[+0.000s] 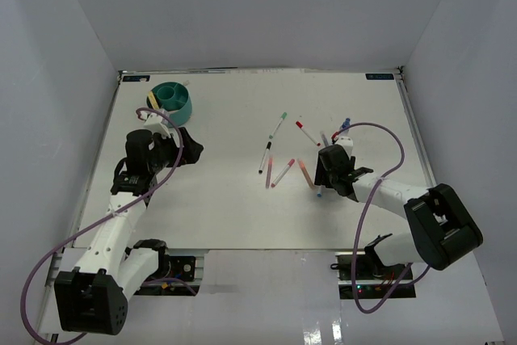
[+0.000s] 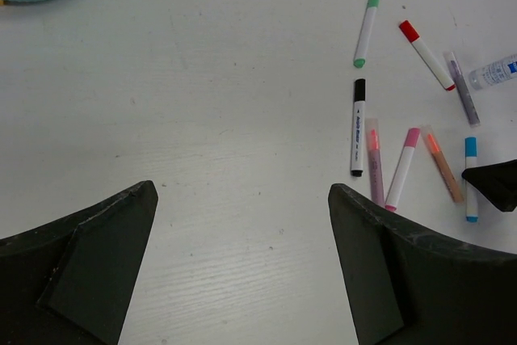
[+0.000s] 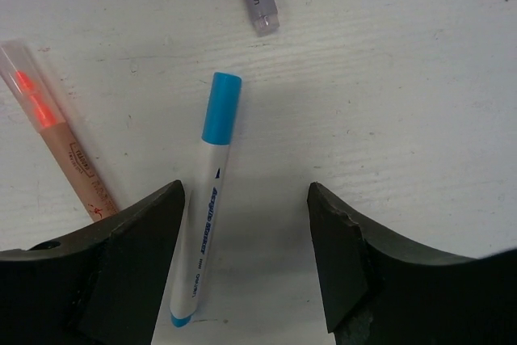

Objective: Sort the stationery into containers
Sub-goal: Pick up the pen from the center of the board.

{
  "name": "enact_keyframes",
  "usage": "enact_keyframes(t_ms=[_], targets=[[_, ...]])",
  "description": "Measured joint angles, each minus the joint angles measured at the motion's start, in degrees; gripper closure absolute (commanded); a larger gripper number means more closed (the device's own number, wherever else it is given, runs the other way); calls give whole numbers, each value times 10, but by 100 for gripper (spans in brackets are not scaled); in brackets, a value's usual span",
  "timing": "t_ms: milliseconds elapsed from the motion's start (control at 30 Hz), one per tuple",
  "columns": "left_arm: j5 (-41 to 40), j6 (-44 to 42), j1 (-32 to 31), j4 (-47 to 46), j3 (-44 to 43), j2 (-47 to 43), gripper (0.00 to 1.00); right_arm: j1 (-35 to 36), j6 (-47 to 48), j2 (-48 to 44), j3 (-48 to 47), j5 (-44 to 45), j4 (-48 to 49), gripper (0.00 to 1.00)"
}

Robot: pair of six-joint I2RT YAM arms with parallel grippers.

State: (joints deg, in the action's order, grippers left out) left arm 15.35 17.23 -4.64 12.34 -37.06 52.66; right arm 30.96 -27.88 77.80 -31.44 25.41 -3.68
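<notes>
Right gripper (image 3: 246,199) hangs partly open and empty over a blue-capped marker (image 3: 206,199), which lies flat between its fingers (image 3: 129,264) (closer to one). Left gripper (image 2: 242,191), fully open and empty, hovers near the teal organizer (image 1: 174,99) in the far-left corner of the table (image 1: 242,216).

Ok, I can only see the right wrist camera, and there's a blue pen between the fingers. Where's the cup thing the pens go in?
Observer: The teal organizer sits in the far left corner of the table, a long way from your right gripper.
Operator: Is the other arm holding something?
Observer: No, the left gripper is open and holds nothing.
Operator: Are there more pens?
Observer: Yes, several. A green-capped marker lies to the left of your gripper, farther out.
</notes>
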Motion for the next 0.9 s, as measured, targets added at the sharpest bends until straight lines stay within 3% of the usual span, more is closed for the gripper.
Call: enact_keyframes(t_ms=[100, 333, 567, 733, 900], targets=[[4, 0, -2, -5, 0, 0, 2, 0, -6, 6, -3, 9, 4, 45], [34, 11, -7, -8, -2, 14, 2, -1, -3, 2, 2, 8, 10, 92], [74, 58, -48, -3, -36, 59, 2, 2, 63, -74, 42, -78, 25, 92], [76, 112, -142, -4, -100, 111, 2, 35, 121, -163, 63, -204, 105, 92], [46, 164, -238, -8, -165, 170, 2, 85, 155, -179, 63, -278, 208, 92]])
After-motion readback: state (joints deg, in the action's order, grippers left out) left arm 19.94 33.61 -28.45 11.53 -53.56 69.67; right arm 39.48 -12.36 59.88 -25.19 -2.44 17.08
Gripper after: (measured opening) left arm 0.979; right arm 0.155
